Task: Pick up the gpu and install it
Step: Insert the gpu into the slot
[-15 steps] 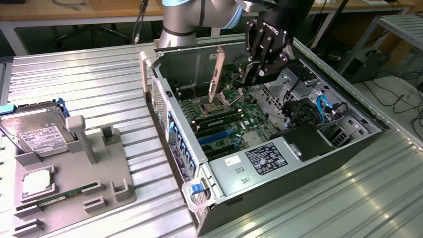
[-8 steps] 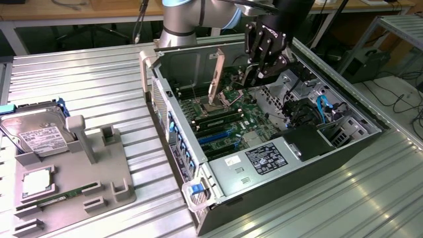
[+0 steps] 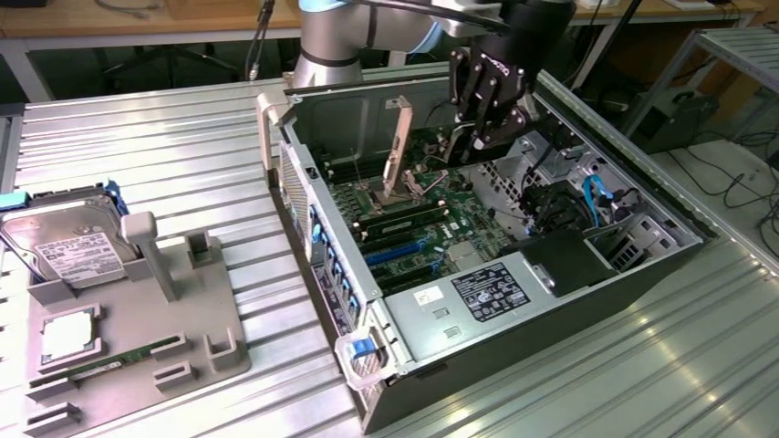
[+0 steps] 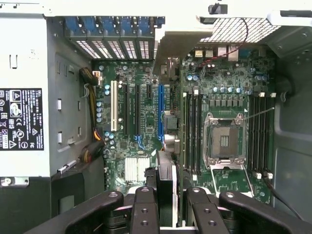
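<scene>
The gpu (image 3: pixel 396 137) hangs on edge inside the open computer case (image 3: pixel 316 228), its pale metal bracket upright at the end toward the case's rear wall. My gripper (image 3: pixel 482 137) is shut on the card's other end. In the wrist view the gpu (image 4: pixel 165 180) appears edge-on as a thin dark card between my fingers (image 4: pixel 144 214), running away toward the rear slots. It is above the motherboard (image 4: pixel 224 97), just beside the long blue expansion slot (image 4: pixel 160 112) and not seated in it.
The empty CPU socket (image 4: pixel 224 141) and memory slots lie beside the card. The power supply (image 3: pixel 487 292) fills the case's near end. On the exterior view's left, a grey holder (image 3: pixel 134 338) carries a hard drive (image 3: pixel 73 246), a processor (image 3: pixel 69 333) and a memory stick (image 3: pixel 109 365).
</scene>
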Robot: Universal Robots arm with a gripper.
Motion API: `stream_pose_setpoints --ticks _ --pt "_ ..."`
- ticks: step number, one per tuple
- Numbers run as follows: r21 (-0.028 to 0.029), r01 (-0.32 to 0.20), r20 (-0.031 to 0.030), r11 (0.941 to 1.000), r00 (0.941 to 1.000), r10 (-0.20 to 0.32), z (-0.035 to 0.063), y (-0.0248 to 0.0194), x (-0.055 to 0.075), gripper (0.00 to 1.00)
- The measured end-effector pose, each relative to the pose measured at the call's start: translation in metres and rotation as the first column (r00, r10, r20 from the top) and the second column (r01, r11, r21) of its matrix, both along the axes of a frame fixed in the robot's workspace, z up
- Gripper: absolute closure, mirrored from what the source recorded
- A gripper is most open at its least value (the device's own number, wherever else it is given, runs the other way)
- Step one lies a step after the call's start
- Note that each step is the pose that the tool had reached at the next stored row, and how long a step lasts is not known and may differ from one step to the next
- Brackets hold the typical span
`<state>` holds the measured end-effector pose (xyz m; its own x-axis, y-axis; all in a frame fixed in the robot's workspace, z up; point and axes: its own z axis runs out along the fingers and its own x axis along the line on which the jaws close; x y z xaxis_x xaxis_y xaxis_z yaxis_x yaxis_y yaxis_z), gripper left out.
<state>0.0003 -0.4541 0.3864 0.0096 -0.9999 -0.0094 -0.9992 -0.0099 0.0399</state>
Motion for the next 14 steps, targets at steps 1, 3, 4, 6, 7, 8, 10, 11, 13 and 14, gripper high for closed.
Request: stream_pose_setpoints --ticks 1,3,4,6,7,8,10,11,13,14 --pt "0.0001 0.000 0.0000 1.0000 1.0000 0.000 -0.0004 0.0000 -0.0004 0.72" --pt "0.0001 0.000 0.0001 1.0000 1.0000 0.000 -0.0012 0.0000 -0.0006 0.72" --pt "0.0000 0.000 0.0001 1.0000 1.0000 0.000 -0.0012 0.0000 -0.0008 0.72" --pt "-0.0002 0.000 0.0001 1.0000 1.0000 0.000 -0.0013 0.0000 -0.0012 0.72" --pt "0.0000 0.000 0.0001 1.0000 1.0000 0.000 -0.0017 0.0000 -0.0017 0.72" --pt "0.0001 0.000 -0.0003 1.0000 1.0000 0.000 -0.0021 0.0000 -0.0019 0.72" --pt "0.0001 0.000 -0.0009 1.0000 1.0000 0.000 -0.0045 0.0000 -0.0025 0.72" --pt "-0.0001 0.000 -0.0013 1.0000 1.0000 0.000 -0.0056 0.0000 -0.0026 0.72" --pt "0.0032 0.000 -0.0013 1.0000 1.0000 0.000 -0.0077 0.0000 -0.0029 0.72" --pt "0.0055 0.000 -0.0013 1.0000 1.0000 0.000 -0.0088 0.0000 -0.0029 0.72"
